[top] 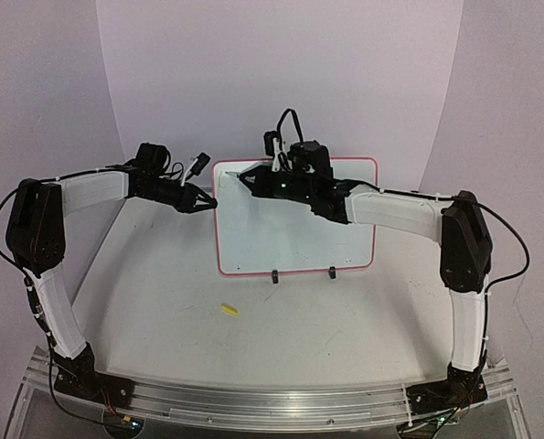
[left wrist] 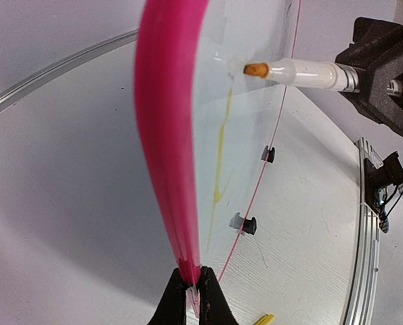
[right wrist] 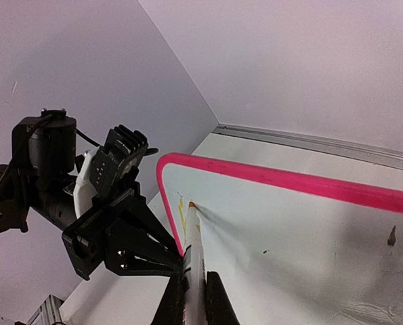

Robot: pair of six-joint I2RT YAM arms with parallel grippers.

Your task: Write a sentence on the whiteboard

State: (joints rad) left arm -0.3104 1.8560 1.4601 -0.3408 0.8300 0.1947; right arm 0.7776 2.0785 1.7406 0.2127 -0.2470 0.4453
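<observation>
The whiteboard (top: 294, 240) stands upright on two black clip feet (top: 274, 275) at the back of the table, with its pink border (left wrist: 166, 135) around it. My left gripper (top: 213, 203) is shut on its left edge; the jaws pinch the pink rim in the left wrist view (left wrist: 194, 288). My right gripper (top: 259, 180) is shut on a white marker (right wrist: 194, 254). The marker's orange tip (left wrist: 256, 69) touches the board near the top left corner. Of the sentence only a short yellow stroke (right wrist: 181, 214) shows beside the tip; no words are readable.
A small yellow marker cap (top: 229, 310) lies on the table in front of the board, left of centre. The grey backdrop curves round behind the board. A metal rail (top: 272, 398) with both arm bases runs along the near edge.
</observation>
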